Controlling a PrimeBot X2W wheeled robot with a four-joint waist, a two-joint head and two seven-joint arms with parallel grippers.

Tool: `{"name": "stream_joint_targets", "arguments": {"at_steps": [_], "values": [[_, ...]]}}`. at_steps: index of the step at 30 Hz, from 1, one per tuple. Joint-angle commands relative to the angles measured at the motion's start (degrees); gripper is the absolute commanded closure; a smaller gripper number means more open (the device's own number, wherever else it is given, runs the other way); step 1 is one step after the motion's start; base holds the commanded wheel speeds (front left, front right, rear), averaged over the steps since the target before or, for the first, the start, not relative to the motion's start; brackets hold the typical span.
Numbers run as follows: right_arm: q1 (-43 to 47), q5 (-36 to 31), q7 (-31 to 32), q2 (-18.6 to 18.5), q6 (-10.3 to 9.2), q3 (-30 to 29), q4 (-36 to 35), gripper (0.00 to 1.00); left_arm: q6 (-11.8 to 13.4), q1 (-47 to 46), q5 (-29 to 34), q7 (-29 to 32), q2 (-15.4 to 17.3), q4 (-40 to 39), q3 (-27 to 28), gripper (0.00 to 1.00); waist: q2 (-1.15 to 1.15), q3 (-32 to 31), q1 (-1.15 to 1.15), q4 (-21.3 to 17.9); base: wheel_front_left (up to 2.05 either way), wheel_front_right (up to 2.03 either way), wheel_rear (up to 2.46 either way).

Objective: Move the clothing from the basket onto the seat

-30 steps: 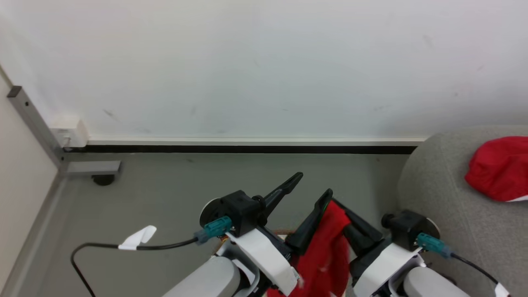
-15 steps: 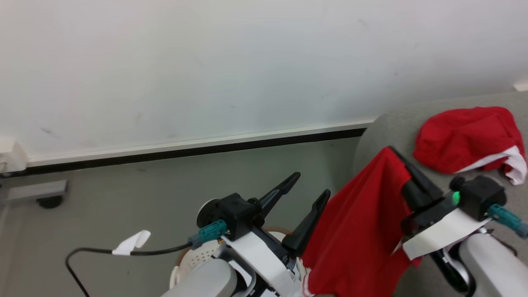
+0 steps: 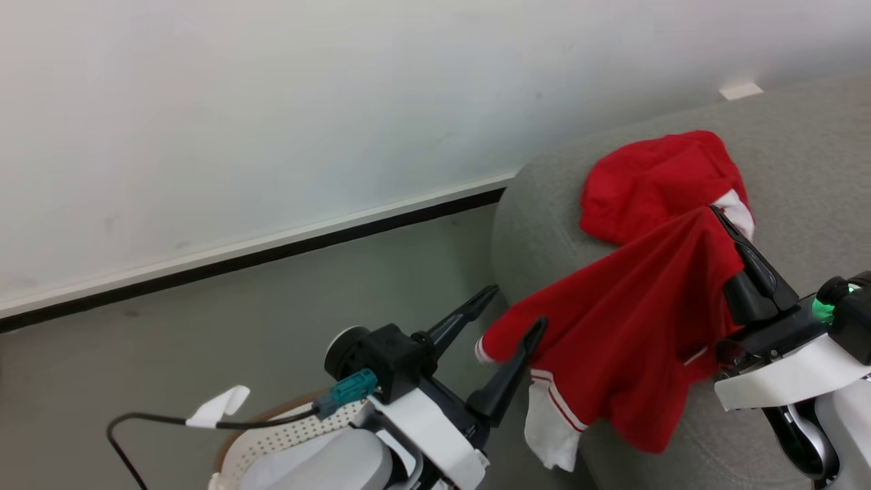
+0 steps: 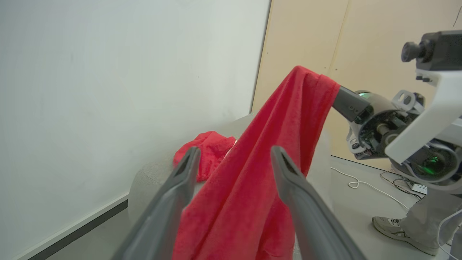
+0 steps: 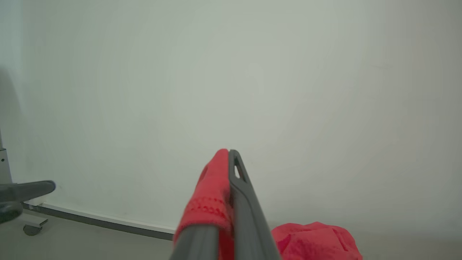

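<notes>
My right gripper [image 3: 716, 212] is shut on a piece of red clothing [image 3: 633, 327], which hangs from its tip over the rounded edge of the grey seat [image 3: 537, 204]. White striped hems dangle at the bottom. In the right wrist view the fingers [image 5: 238, 187] pinch red fabric [image 5: 209, 202]. A second red garment [image 3: 653, 180] lies crumpled on the seat just beyond. My left gripper [image 3: 519, 305] is open with nothing held, left of the hanging cloth; from its wrist the cloth [image 4: 274, 144] hangs behind its spread fingers. The cream basket [image 3: 286, 435] sits under my left arm.
A white wall with a dark baseboard [image 3: 272, 248] runs behind the grey floor. A person's shoe [image 4: 391, 225] and a white cable [image 4: 364, 184] are on the floor beyond the seat. A beige panel wall [image 4: 306, 43] stands further back.
The head view has swung to the right. My right gripper has carried the red garment from above the basket to the seat's edge, close to the other garment. My left gripper stays open.
</notes>
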Motion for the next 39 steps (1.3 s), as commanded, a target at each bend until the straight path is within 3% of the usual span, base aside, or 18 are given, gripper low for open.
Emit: {"name": "stream_joint_targets", "arguments": {"at_steps": [1,12,23,29,39], "values": [[0.60,-0.65,0.13,-0.08,-0.13,-0.28,-0.39,1.00,-0.10,-0.09,0.59,-0.45,0.25,-0.07,0.04,0.00,-0.01,0.44,0.00,-1.48,0.00,0.00,0.00],[2.75,-0.57,0.75,1.05,-0.13,-1.81,-2.60,1.00,0.13,-0.83,1.83,-0.56,0.63,0.38,-0.61,0.00,-0.01,1.81,0.00,-4.78,0.00,0.00,0.00],[-0.41,-0.69,1.54,-0.11,-0.13,-2.51,-3.79,1.00,0.63,-2.02,2.61,0.47,1.21,0.02,-1.39,0.00,-0.01,5.59,0.00,-2.44,0.00,0.00,0.00],[-8.18,-0.89,3.49,-5.55,-0.13,-2.71,-4.08,1.00,0.63,-4.21,4.93,1.86,3.26,-1.22,-2.24,0.00,-0.01,11.52,0.00,0.12,0.00,0.00,0.00],[-21.61,1.93,8.50,-18.62,-0.13,-8.86,-2.73,1.00,0.63,-7.07,7.19,2.76,5.75,-2.55,-2.45,0.00,-0.01,19.19,0.00,3.86,0.00,0.00,0.00]]}}
